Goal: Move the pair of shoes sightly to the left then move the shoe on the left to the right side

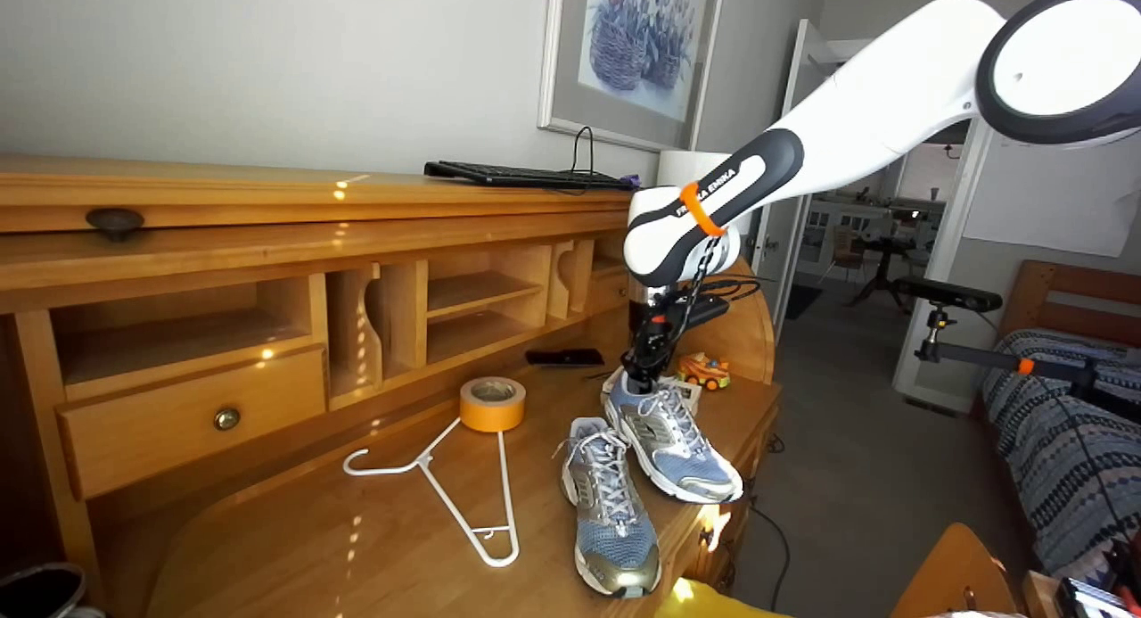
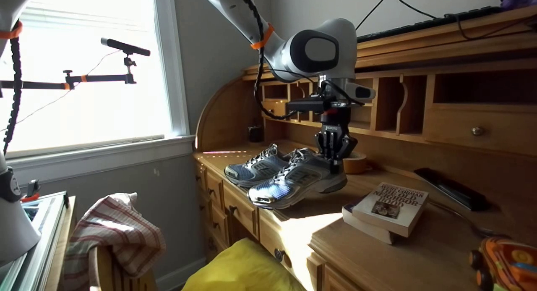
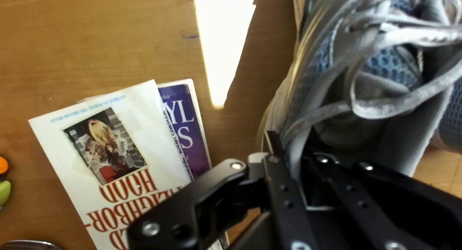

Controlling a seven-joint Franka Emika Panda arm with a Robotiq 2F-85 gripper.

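Two matching grey and light-blue sneakers are on the wooden desk. The shoe nearer the books (image 1: 673, 444) (image 2: 300, 177) is in my gripper (image 1: 644, 382) (image 2: 334, 167). Its heel looks raised and its toe lies low at the desk's front edge. The other shoe (image 1: 611, 502) (image 2: 258, 167) stands close beside it, toe towards the front edge. In the wrist view, the jaws (image 3: 296, 149) are closed over the side collar of the shoe (image 3: 361, 55), one finger outside and one inside. The inner fingertip is hidden in the shoe. A blue part of the other shoe (image 3: 453, 116) shows at the right.
Two stacked books (image 2: 386, 211) (image 3: 119, 163) lie beside the held shoe. A toy car (image 1: 704, 370) (image 2: 507, 257) and a black flat device (image 2: 453, 190) are beyond. A white hanger (image 1: 446, 493) and a yellow tape roll (image 1: 493, 408) lie on the other side. Cubbies (image 1: 486, 288) line the back.
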